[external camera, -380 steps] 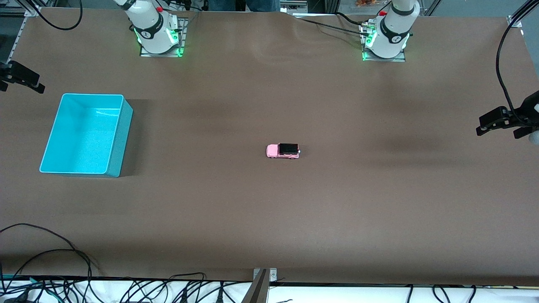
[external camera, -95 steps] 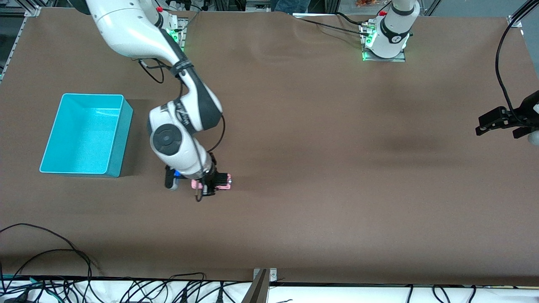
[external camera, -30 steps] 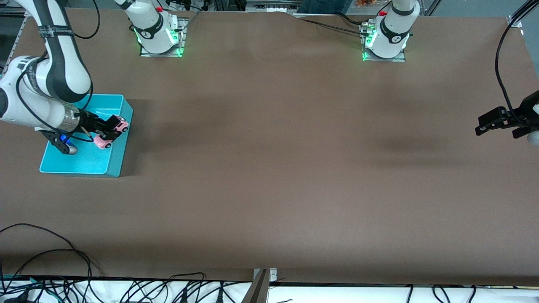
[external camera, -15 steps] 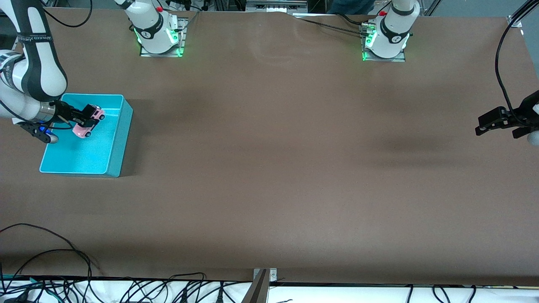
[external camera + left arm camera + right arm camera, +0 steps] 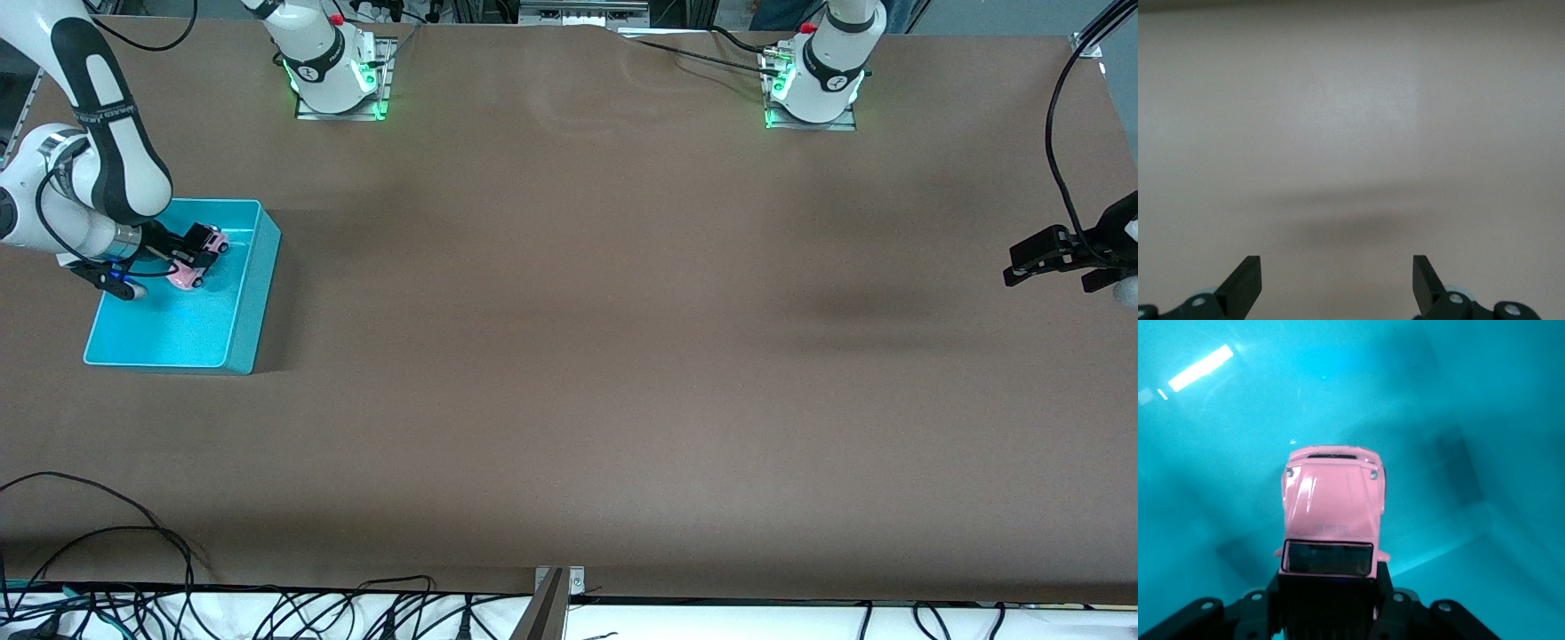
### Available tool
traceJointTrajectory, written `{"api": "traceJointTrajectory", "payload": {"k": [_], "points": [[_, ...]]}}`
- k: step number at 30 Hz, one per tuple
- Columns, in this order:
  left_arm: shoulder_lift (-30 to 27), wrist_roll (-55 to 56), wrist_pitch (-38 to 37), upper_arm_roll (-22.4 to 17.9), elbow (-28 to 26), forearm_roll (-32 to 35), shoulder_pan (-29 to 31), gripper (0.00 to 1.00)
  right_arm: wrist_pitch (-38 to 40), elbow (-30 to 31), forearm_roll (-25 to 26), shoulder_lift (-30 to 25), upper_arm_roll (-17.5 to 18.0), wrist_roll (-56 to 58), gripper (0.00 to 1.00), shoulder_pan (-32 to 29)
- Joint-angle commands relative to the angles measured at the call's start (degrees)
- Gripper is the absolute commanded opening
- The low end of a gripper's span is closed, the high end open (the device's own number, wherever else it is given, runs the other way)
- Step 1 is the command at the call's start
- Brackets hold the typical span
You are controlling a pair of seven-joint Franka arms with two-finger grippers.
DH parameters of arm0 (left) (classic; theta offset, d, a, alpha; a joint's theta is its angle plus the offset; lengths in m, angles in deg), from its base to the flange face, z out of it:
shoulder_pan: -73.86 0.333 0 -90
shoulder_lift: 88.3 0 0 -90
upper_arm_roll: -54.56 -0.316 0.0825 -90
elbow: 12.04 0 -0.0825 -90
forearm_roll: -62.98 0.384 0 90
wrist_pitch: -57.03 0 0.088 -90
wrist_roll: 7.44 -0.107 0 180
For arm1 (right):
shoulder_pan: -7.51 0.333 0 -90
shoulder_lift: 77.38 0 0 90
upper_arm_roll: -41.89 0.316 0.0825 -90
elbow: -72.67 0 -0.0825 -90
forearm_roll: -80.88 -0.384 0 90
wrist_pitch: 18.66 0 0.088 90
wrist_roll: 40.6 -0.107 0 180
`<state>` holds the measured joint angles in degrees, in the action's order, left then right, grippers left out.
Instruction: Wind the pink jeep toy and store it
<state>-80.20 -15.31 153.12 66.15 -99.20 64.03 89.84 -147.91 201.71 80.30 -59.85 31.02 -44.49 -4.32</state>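
We see the right claw [image 5: 191, 255] clamped on the pink jeep toy's [image 5: 197, 259] middle, nose toward 7 o'clock, low inside the teal bin [image 5: 251, 293] for drop-off, while the left claw [image 5: 1047, 262], spread wide and empty, waits over bare counter [image 5: 578, 356].

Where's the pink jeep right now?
The pink jeep toy is held in the shut right gripper, over the inside of the teal bin at the right arm's end of the table.

Teal bin [image 5: 253, 293] on brown table [image 5: 569, 356], right arm's end; cables [image 5: 267, 613] at near edge.
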Motion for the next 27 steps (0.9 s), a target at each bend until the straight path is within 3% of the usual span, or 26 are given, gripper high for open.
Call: {"api": "traceJointTrajectory", "payload": {"k": [1, 15, 16, 18, 19, 21, 27], "points": [[-1.07, 0.48, 0.24, 0.19, -1.17, 0.8, 0.1, 1.0, -0.56, 0.42, 2.07, 0.92, 0.06, 3.36, 0.0, -1.97], [-1.07, 0.48, 0.24, 0.19, -1.17, 0.8, 0.1, 1.0, -0.56, 0.42, 2.86, 2.51, 0.15, 3.37, 0.0, -2.67], [-1.07, 0.48, 0.24, 0.19, -1.17, 0.8, 0.1, 1.0, -0.56, 0.42, 2.86, 2.51, 0.15, 3.37, 0.06, -2.67], [-1.07, 0.48, 0.24, 0.19, -1.17, 0.8, 0.1, 1.0, -0.56, 0.42, 2.86, 2.42, 0.15, 3.28, 0.28, -2.76], [-1.07, 0.48, 0.24, 0.19, -1.17, 0.8, 0.1, 1.0, -0.65, 0.42, 2.86, 2.42, 0.15, 2.84, 0.48, -2.76], [-1.07, 0.48, 0.24, 0.19, -1.17, 0.8, 0.1, 1.0, -0.65, 0.33, 2.86, 2.07, 0.15, 2.49, 1.0, -2.76], [-1.07, 0.48, 0.24, 0.19, -1.17, 0.8, 0.1, 1.0, 0.14, 0.24, 2.77, 0.31, 0.32, 2.31, 1.0, -2.76]]}}
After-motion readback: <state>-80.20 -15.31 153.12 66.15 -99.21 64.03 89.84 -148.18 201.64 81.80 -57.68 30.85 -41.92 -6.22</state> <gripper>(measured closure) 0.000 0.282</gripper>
